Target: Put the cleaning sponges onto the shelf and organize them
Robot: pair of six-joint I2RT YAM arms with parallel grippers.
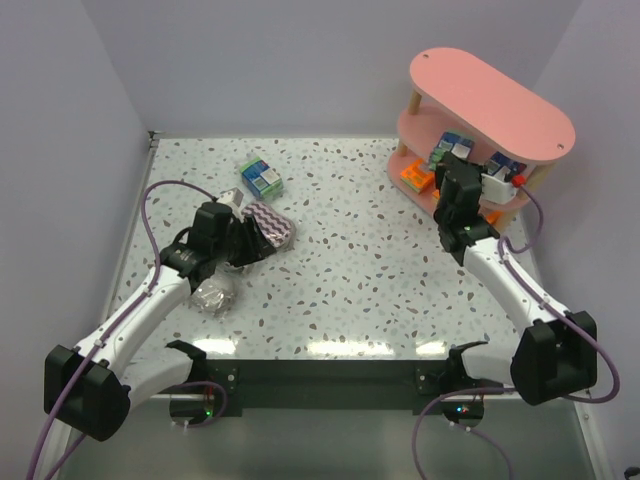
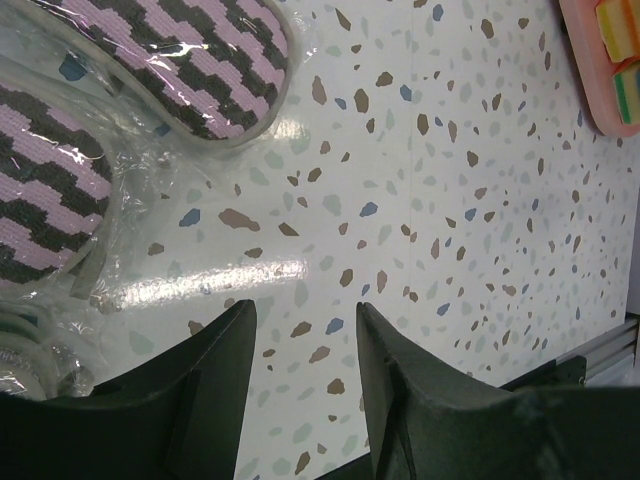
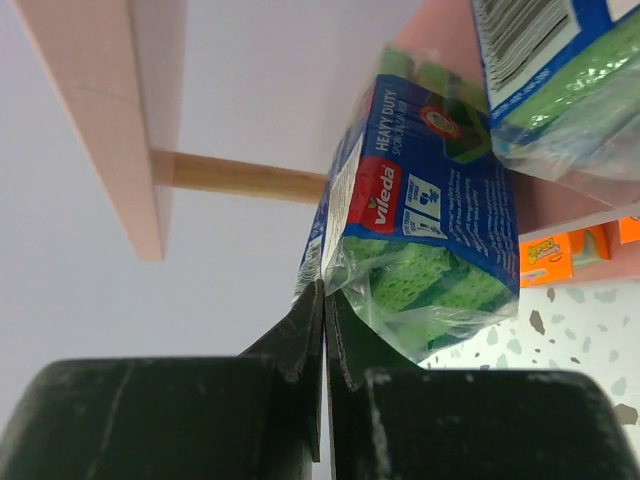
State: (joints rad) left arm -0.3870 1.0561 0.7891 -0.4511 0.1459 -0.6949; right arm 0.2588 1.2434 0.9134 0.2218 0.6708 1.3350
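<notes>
The pink shelf [image 1: 490, 95] stands at the far right. My right gripper [image 3: 323, 295] reaches into its middle tier, shut on the clear wrapper edge of a green-and-blue sponge pack [image 3: 430, 220]. A second such pack [image 3: 560, 70] sits right beside it. Orange packs [image 1: 416, 177] lie on the bottom board. My left gripper [image 2: 305, 320] hangs open over bare table, nothing between its fingers. It is just beside the purple zigzag sponges [image 2: 200, 60] in clear wrap. One more green-and-blue pack [image 1: 261, 177] lies on the table beyond them.
A greyish wrapped pack [image 1: 213, 294] lies by the left arm's forearm. A pale wooden post [image 3: 240, 175] and the top board [image 3: 90, 110] frame the tier around my right gripper. A corner of the shelf's bottom board [image 2: 590, 70] shows in the left wrist view.
</notes>
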